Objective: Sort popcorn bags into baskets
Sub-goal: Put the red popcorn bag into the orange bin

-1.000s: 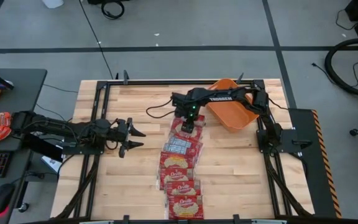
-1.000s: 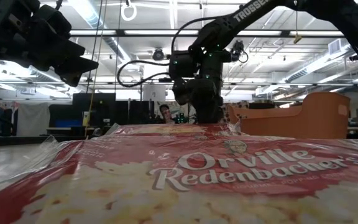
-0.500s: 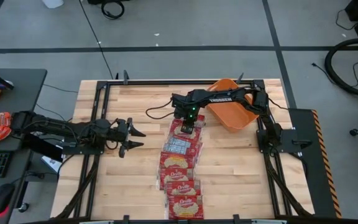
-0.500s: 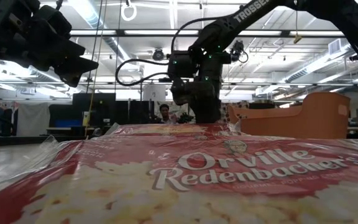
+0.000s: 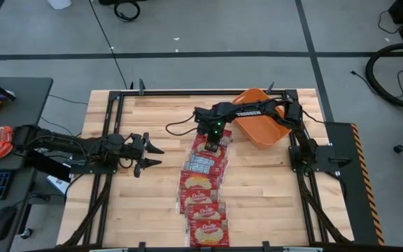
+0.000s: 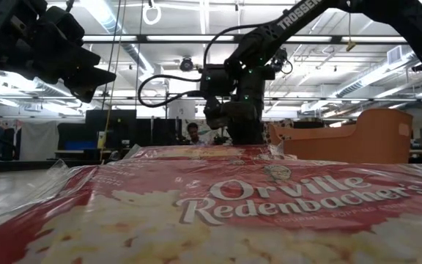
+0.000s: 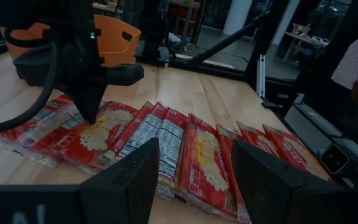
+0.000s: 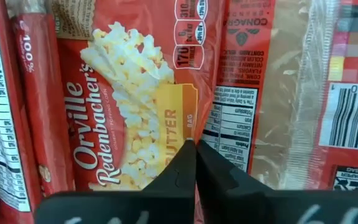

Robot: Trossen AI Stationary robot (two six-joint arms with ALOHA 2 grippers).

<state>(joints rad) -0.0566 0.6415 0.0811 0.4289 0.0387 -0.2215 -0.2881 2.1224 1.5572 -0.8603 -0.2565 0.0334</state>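
- Right gripper point(image 5: 213, 145) is pressing down on the far end of the popcorn bags point(image 5: 203, 183), its fingers point(image 8: 178, 169) closed together, tips touching the wrapper of the top packet point(image 8: 129, 99).
- Wooden table point(image 5: 152, 126) is lying bare on both sides of the row, with open room between the arms.
- Bags are overlapping in a line running toward the near edge, the closest one filling the low view point(image 6: 218, 213).
- Orange basket point(image 5: 261, 119) is sitting tilted at the far right corner, just beside the right arm.
- Left gripper point(image 5: 149, 155) is hovering left of the row, fingers point(image 7: 126, 180) spread apart, holding nothing.
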